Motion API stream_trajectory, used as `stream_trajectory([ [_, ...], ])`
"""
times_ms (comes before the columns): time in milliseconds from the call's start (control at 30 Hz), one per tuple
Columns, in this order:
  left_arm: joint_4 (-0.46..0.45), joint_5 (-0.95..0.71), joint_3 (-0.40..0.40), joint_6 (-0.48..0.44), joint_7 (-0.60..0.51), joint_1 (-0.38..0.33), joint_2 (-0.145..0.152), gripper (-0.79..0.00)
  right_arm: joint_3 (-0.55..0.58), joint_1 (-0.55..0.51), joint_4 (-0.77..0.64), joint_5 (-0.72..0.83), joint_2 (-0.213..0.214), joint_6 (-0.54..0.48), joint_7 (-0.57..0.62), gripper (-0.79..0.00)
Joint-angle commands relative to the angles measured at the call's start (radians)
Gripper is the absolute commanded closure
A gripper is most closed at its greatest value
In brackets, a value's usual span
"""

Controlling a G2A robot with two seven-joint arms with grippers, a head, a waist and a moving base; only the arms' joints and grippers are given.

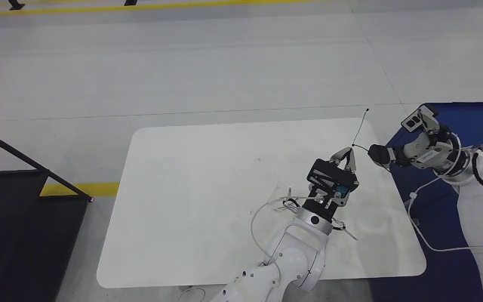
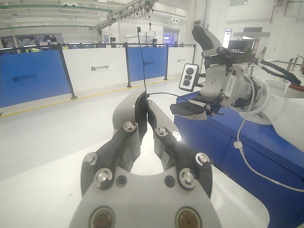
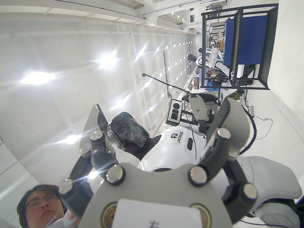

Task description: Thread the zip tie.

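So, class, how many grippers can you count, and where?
2. The left gripper is above the table, shut on the zip tie; the right gripper is open beside it, near the table's edge.

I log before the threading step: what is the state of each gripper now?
Left gripper: closed on the zip tie.
Right gripper: open, holding nothing.

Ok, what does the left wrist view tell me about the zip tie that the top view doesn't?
Left wrist view: the left gripper is clamped shut on the zip tie, and the right gripper stands wide open, one finger above the other. Top view: both grippers sit near the right edge of the white table, the right arm coming in from over the blue surface. Both: the tie's long end sticks out past the left gripper, and the other end bends toward the right gripper.
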Motion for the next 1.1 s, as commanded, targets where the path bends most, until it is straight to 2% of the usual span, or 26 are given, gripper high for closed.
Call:
stream_trajectory([
  [0,-0.001,0.022,-0.003,-0.011,-0.003,0.005,0.004,0.000,-0.002,-0.016,-0.019,-0.022,0.001,-0.002,-0.006,0.000],
  [133,-0.008,0.081,-0.005,-0.009,-0.007,0.013,0.008,0.000,-0.002,-0.040,-0.048,-0.108,0.010,0.013,-0.004,0.000],
  [267,-0.022,0.132,-0.013,-0.001,-0.013,0.018,0.010,0.000,-0.013,-0.052,-0.073,-0.194,0.019,0.006,0.047,0.000],
  [533,-0.034,0.184,-0.007,-0.007,-0.041,0.031,0.018,0.000,-0.041,-0.079,-0.114,-0.028,0.029,0.034,0.060,0.000],
  [800,-0.048,0.190,0.005,-0.009,-0.049,0.037,0.026,0.000,-0.054,-0.078,-0.124,-0.028,0.036,0.044,0.049,0.000],
  [833,-0.050,0.189,0.006,-0.009,-0.050,0.038,0.026,0.000,-0.056,-0.077,-0.127,-0.036,0.036,0.041,0.046,-0.163],
  [867,-0.052,0.189,0.006,-0.011,-0.051,0.038,0.027,0.000,-0.058,-0.076,-0.130,-0.047,0.037,0.035,0.044,-0.289],
  [933,-0.056,0.190,0.006,-0.010,-0.050,0.039,0.028,0.000,-0.061,-0.077,-0.131,-0.050,0.036,0.031,0.040,-0.345],
  [1067,-0.061,0.196,0.000,-0.007,-0.047,0.042,0.029,0.000,-0.065,-0.070,-0.125,-0.040,0.035,0.033,0.034,-0.369],
])
